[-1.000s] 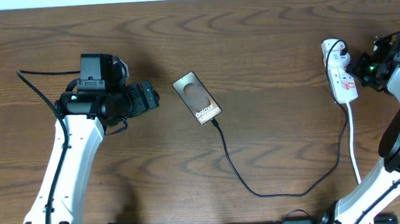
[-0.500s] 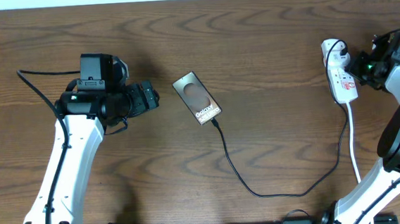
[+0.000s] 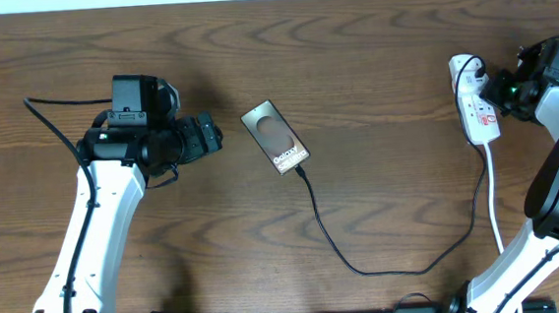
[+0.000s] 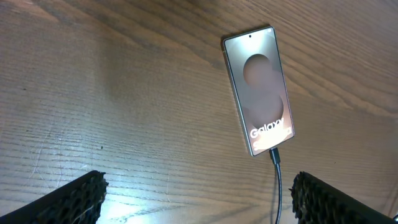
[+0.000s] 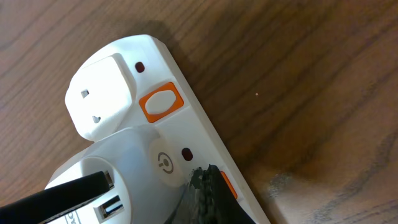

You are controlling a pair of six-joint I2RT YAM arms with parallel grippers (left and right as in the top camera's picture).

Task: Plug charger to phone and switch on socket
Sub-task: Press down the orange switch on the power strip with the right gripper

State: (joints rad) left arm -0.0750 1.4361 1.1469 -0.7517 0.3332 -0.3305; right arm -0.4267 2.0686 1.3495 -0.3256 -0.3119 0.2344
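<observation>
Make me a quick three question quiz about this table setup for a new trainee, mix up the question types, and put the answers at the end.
1. Fill in: the charger has its plug tip at the bottom edge of the ___.
2. True or false: the left gripper is shut on the charger.
3. Multiple choice: the right gripper, shut, has its tip at: A the charger; B the socket; C nothing at all.

Key
1. phone
2. False: it is open, and the charger lies on the table apart from it.
3. B
</observation>
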